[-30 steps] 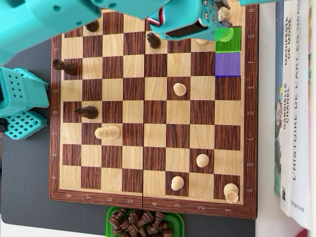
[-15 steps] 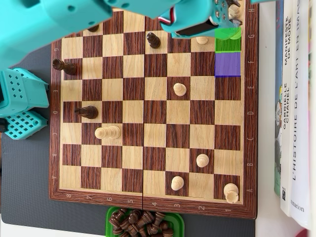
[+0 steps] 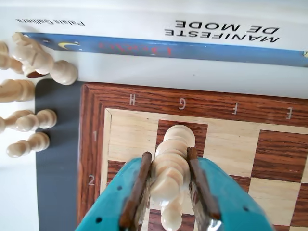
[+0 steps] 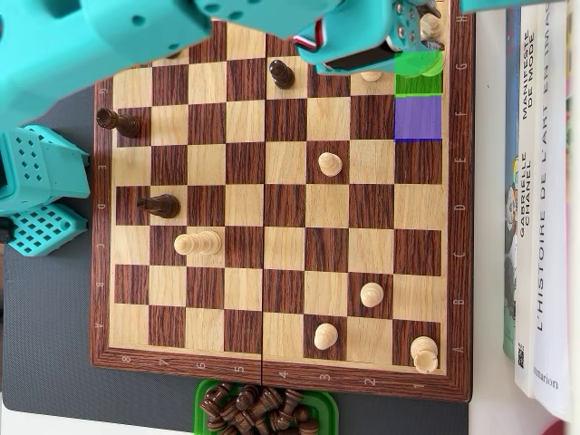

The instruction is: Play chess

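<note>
My teal gripper (image 3: pixel 168 156) is shut on a tall white chess piece (image 3: pixel 175 139) and grips it round the middle. The piece's base is over the dark G1 square of the wooden chessboard (image 3: pixel 231 144); I cannot tell whether it touches. In the overhead view the gripper (image 4: pixel 421 27) is at the board's top right corner, next to a green-tinted square (image 4: pixel 419 72) and a purple-tinted square (image 4: pixel 418 118). The arm hides the board's top edge there.
White pieces (image 4: pixel 330 164) (image 4: pixel 372 294) (image 4: pixel 197 243) and dark pieces (image 4: pixel 282 72) (image 4: pixel 163 206) stand scattered on the board. Several white pieces (image 3: pixel 29 91) lie off the board. Books (image 4: pixel 544 208) flank the right edge. A green tray (image 4: pixel 263 408) holds dark pieces.
</note>
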Robot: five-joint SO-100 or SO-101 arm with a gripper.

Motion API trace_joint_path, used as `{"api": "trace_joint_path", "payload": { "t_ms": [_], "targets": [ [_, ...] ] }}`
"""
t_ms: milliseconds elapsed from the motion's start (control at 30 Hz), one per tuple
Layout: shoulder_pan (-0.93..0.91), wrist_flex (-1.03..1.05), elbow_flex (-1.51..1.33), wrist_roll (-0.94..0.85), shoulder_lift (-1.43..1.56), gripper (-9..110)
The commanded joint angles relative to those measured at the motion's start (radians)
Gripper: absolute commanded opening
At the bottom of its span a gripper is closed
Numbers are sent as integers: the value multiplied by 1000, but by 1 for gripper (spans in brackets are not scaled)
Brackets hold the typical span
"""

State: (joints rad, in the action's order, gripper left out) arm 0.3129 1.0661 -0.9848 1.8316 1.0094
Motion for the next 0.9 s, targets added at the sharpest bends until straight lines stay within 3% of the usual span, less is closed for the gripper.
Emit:
{"api": "trace_joint_path", "payload": {
  "t_ms": [0,333,467,867],
  "targets": [
    [-6,-9,12,6,6,8],
    [-8,-9,11,5,5,9],
    [-8,-9,12,2,6,17],
    [-8,-17,15,0,6,17]
  ]
}}
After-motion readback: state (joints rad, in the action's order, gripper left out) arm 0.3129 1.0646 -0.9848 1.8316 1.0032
